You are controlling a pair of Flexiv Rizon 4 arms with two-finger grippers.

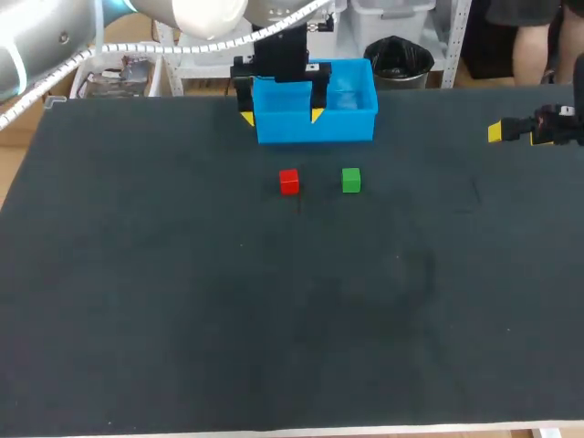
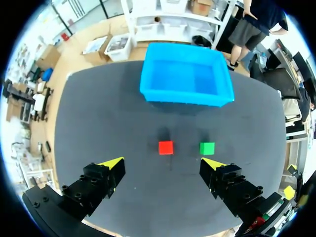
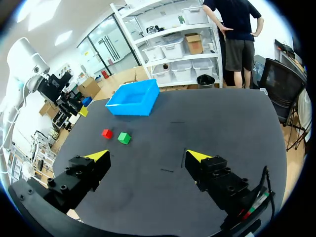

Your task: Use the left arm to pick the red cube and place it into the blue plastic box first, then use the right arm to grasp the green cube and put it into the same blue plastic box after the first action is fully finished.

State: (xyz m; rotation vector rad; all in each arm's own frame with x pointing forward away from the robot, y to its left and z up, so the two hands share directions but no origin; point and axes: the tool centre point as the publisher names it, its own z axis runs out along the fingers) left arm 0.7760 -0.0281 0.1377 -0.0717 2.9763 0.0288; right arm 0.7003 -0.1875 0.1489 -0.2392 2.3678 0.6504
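1. Two-stage job; judged at stage one, first pick not yet begun.
2. Found left gripper [image 2: 163, 164] wide open and empty, hanging above the black table [image 1: 182, 292] near the blue plastic box [image 1: 315, 126].
3. Located small red cube [image 2: 166, 147] on the table just short of the box, ahead of the open fingers. Noted small green cube [image 2: 207, 148] beside it, not touching.
4. Found right gripper [image 3: 147, 156] open, empty, well apart from both cubes.
5. Recommend: centre over red cube, square fingers to its faces, descend straight, close only once astride it, and keep clear of green cube.
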